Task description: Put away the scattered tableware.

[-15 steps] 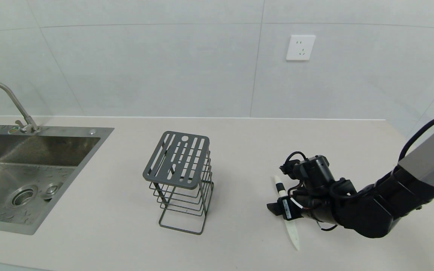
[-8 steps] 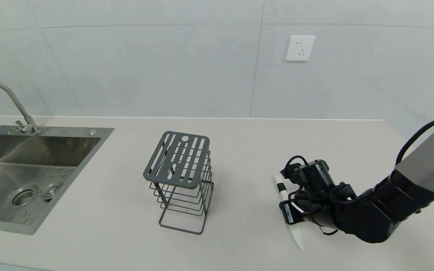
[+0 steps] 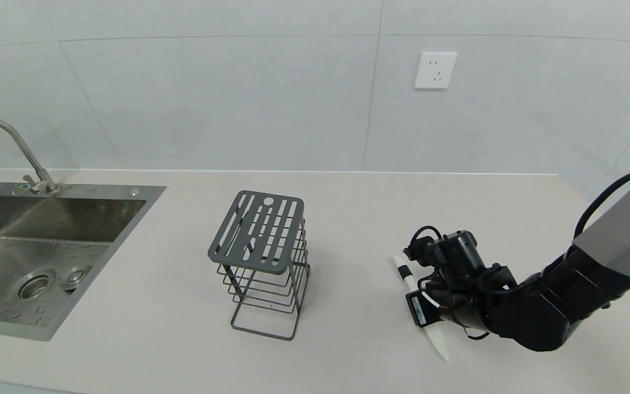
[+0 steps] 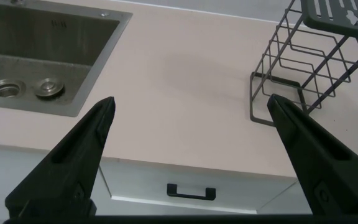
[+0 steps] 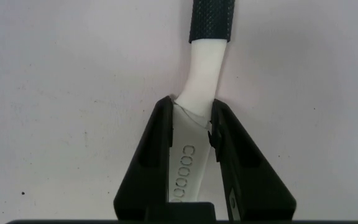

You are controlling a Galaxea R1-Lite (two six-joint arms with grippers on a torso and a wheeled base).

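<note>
Knife (image 3: 436, 338) is now pinched at the blade by the right gripper (image 3: 421, 309). Its jaws stood spread either side of the blade a second ago and are now pressed onto it. The handle pokes out ahead of the pincer and the tip trails behind it. The knife has swung a little on the counter (image 3: 348, 219); can't tell if it's lifted. The grasp looks made, so next is a carry to the rack (image 3: 263, 257), well off to the pincer's left.
</note>
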